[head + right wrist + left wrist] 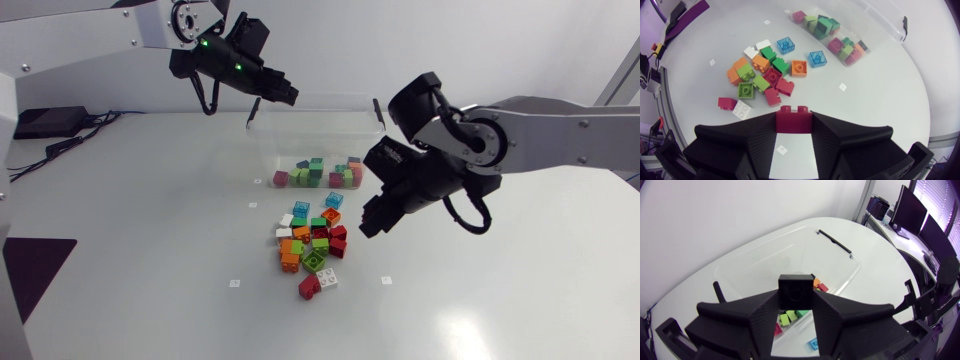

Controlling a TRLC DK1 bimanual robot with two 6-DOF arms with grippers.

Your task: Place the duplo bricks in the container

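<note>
A clear plastic container stands at the back middle of the table, with several coloured duplo bricks in its near part. My left gripper hangs over the container's back left rim, shut on a black brick; the container lies right below it. A pile of loose bricks lies in front of the container. My right gripper hovers just right of the pile, shut on a dark red brick. The pile and the container are ahead of it.
A red brick and a white brick lie together at the pile's near side. Small white markers dot the tabletop. A black box with cables sits at the far left edge.
</note>
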